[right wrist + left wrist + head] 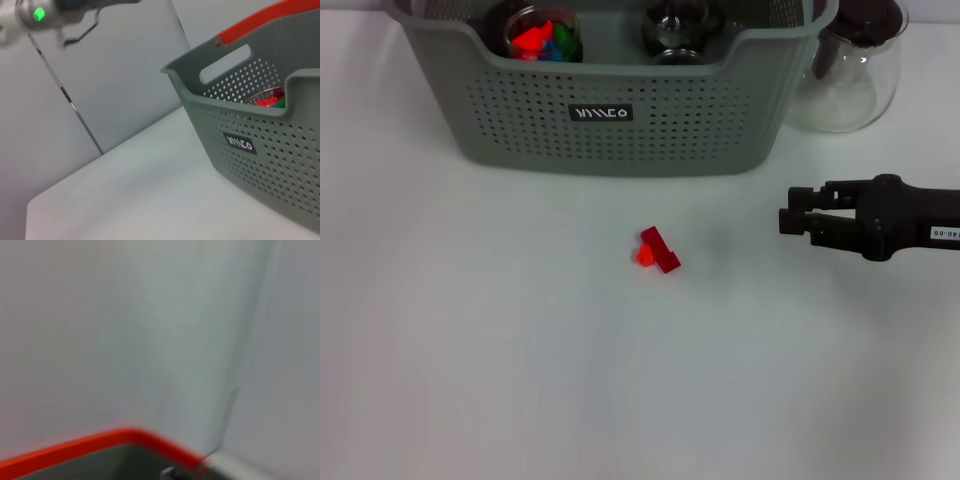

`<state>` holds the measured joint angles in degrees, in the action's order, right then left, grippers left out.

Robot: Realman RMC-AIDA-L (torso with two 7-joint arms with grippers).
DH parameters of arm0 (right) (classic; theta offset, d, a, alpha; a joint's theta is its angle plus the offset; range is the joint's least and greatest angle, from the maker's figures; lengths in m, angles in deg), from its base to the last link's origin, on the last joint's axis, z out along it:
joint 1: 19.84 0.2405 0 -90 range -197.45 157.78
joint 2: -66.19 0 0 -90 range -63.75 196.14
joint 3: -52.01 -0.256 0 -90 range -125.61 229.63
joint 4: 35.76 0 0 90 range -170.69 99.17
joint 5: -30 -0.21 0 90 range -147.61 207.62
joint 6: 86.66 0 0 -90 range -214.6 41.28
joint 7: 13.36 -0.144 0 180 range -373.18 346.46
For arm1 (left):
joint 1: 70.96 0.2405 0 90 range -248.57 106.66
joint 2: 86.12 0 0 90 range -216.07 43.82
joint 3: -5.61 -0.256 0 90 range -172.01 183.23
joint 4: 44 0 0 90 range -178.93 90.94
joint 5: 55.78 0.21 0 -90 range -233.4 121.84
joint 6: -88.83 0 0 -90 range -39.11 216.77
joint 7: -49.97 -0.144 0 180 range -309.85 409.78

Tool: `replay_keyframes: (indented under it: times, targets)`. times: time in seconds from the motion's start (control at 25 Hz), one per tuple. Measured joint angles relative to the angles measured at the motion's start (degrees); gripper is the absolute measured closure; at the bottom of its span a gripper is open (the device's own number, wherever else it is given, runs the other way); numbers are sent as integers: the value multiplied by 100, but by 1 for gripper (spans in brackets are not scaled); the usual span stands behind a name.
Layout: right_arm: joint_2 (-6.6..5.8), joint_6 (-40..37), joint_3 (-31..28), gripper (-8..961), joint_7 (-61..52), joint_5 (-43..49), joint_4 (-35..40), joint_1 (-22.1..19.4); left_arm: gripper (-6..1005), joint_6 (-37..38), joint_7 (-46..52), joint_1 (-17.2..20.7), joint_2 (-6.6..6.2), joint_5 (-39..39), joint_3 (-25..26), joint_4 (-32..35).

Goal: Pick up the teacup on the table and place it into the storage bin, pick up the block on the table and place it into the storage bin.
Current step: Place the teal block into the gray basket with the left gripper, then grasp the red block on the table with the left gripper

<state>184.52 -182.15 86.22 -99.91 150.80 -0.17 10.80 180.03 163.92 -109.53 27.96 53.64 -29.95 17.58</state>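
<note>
Right gripper [784, 222] sits over the table [470, 350] at mid-right, arm coming in from the right edge, fingers pointing left; a narrow gap shows betw. the finger tips, so it looks released w/ nothing in it. It's well apart from the red block [658, 250], which lies on the bare table near centre, to the gripper's left and slightly nearer, tilted diagonally, w/ a small brighter orange-red bit on its left end. Storage bin [620, 110] stands at the far side, left of centre, black label w/ white lettering facing the robot. Inside it, far-left, a glass jar [542, 35] w/ red, green and blue pieces; to its right a clear glass piece [675, 30], can't tell exactly what. Glass teapot [850, 70] w/ dark lid stands just beside the bin's right end. Right wrist view shows the bin [260, 130] side w/ cut-out handle and label. Left gripper seen only at the top left of the right wrist view; left wrist view only shows a pale wall and an orange-edged grey surface [100, 450].
</note>
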Motion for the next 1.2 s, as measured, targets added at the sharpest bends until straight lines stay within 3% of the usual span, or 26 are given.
replay_keyframes:
  times: [0.08,0.12,0.28,0.4,0.68,0.84,1.04,1.2]
  targets:
    - [5,-5,-10,529,2,-8,1,7,599,-454,585,-362,-261,649,-266,-59]
    - [5,-4,-13,529,3,-9,2,10,599,-652,804,-524,-329,1016,-354,-80]
    - [7,2,-12,529,12,-13,12,21,600,-1285,1602,-1033,-366,2528,-818,-145]
    - [6,8,-16,529,16,-14,15,21,600,-1701,2250,-1373,-213,3709,-1411,-323]
    - [7,26,-3,529,23,-14,6,22,561,-2226,2548,-1663,253,4674,-1797,-458]
    - [6,26,-10,529,24,-13,2,21,539,-2210,2665,-1692,328,4825,-1792,-327]
    - [7,25,-20,529,24,-13,-1,14,508,-2107,2662,-1248,492,4517,-1681,514]
    - [6,12,-25,529,13,-12,0,17,483,-1765,2167,-205,751,3023,-1636,1914]
